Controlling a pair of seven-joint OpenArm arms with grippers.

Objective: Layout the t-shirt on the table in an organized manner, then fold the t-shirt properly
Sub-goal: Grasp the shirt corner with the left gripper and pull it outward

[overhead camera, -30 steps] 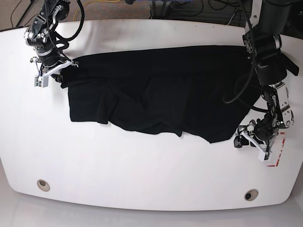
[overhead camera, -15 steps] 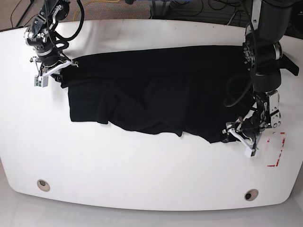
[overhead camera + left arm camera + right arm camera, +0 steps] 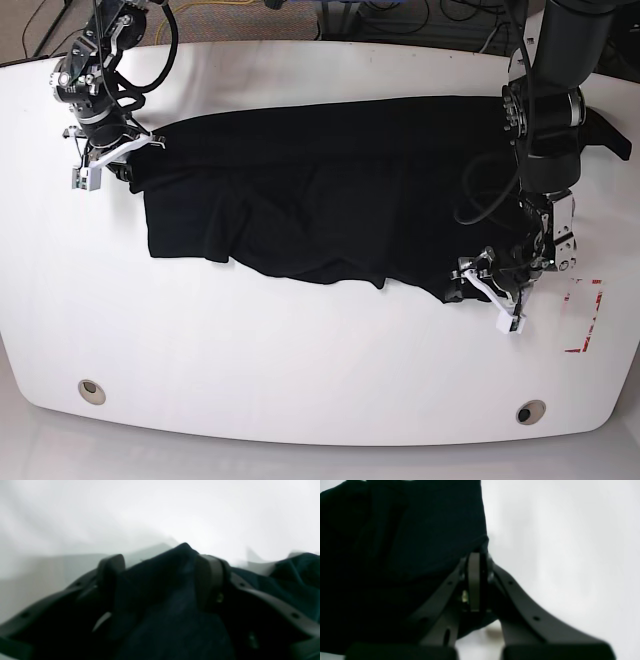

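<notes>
Black soft cloth t-shirt (image 3: 330, 190) lies spread across the middle of the large white smooth table (image 3: 250, 350), wider than it is deep, with wrinkles running through its centre and an uneven near hem that dips lowest toward the base view's right.

At the far left corner of the garment in the base view, the right gripper (image 3: 105, 160) sits with its dark-tipped jaws pressed together on the cloth's edge. The right wrist view confirms this: the two dark fingers (image 3: 475, 580) meet flat against each other, and black fabric (image 3: 402, 542) is pinched at their tips, filling the left of that picture, with bare tabletop (image 3: 570, 542) to the right.

On the base view's right, the left gripper (image 3: 490, 290) is low at the near right corner of the shirt. In the left wrist view its two dark fingers (image 3: 110, 580) stand apart with a raised fold of black cloth (image 3: 162, 580) bunched between them; the jaws are narrowing around it, not yet pressed tight.

Red-marked rectangle lines (image 3: 590, 320) show on the table just beside that gripper, and two round grommet holes (image 3: 91, 390) sit near the front edge.
</notes>
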